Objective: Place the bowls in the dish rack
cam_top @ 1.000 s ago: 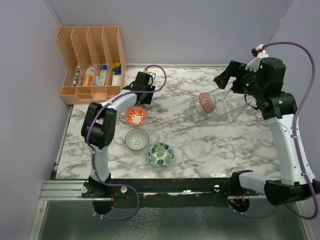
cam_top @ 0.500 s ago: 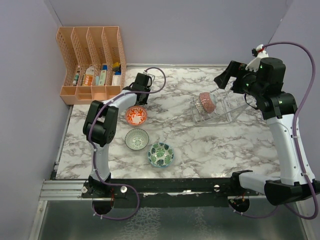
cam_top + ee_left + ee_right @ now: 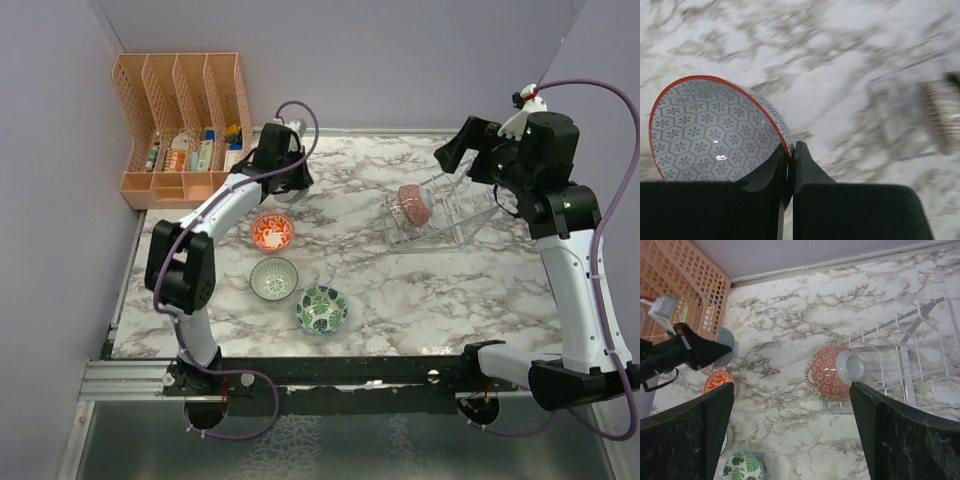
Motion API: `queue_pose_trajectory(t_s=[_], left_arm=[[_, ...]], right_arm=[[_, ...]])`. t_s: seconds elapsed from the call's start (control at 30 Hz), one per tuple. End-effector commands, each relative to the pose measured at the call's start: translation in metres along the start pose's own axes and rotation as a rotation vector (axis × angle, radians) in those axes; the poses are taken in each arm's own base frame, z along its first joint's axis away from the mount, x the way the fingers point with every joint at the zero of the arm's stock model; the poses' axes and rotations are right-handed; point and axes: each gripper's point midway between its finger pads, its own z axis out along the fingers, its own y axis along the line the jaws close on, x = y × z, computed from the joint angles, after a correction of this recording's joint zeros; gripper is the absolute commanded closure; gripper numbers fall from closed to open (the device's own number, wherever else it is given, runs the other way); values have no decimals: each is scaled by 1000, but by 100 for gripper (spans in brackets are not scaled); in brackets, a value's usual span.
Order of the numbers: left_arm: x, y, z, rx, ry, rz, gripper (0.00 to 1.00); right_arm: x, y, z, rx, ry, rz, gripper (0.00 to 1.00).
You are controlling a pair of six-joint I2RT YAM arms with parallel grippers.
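Left wrist: the left gripper [image 3: 790, 152] clenches the red rim of the lattice bowl [image 3: 700, 132]. Right wrist: the right gripper [image 3: 789, 390], fingers spread wide and empty, hangs above the dish rack [image 3: 910, 360], where a red patterned bowl [image 3: 830, 372] stands on edge. Top: the held bowl, orange bowl [image 3: 272, 231], pale bowl [image 3: 273, 278] and leaf-print bowl [image 3: 321, 309] are all well left of the rack.

Six bowls [image 3: 272, 231] countable, one clear dish rack [image 3: 455, 215], one orange file organiser [image 3: 180, 110], two robot arms [image 3: 565, 270]
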Motion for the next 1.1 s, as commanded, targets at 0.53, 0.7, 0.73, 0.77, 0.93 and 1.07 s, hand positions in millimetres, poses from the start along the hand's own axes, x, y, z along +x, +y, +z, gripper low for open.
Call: queue_pose_trajectory(t_s=[0.53, 0.7, 0.73, 0.77, 0.93, 1.07], left_arm=[[-126, -227, -189, 1301, -439, -974, 100], [-125, -254, -179, 1420, -411, -1086, 100], [-124, -262, -178, 1441, -396, -1098, 100], [-123, -269, -175, 1455, -378, -1117, 100], [-113, -292, -161, 1484, -319, -1194, 100], [-102, -295, -145, 1449, -309, -1255, 100]], right_arm=[[-43, 25, -18, -79, -109, 54, 0], [-54, 33, -24, -105, -133, 54, 0], [-54, 34, -23, -110, -132, 54, 0], [-54, 34, -23, -112, -130, 54, 0], [-49, 33, -23, -110, -121, 55, 0], [-47, 33, -22, -112, -115, 52, 0]])
